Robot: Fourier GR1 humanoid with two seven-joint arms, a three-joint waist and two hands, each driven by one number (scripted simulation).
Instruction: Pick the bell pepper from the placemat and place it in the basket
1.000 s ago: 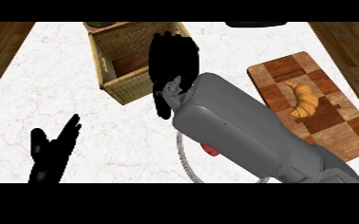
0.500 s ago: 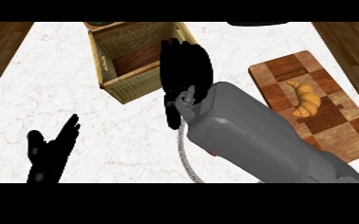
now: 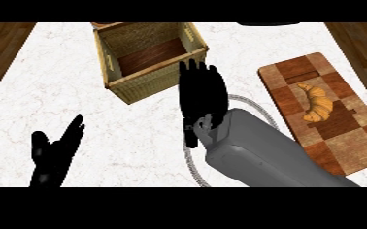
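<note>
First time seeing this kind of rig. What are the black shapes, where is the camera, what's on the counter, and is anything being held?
The camera sits at the robot's head, looking steeply down at a white counter. The black shapes are its hands, on grey arms entering from below. The right hand lies stretched out, fingers straight, next to a woven basket; it holds nothing that shows. The left hand rests open at the lower left. At the right lies a wooden cutting board with a croissant on it. The pale curved rim beside the right forearm looks like a placemat, mostly hidden. The bell pepper does not show; the arm may cover it.
</note>
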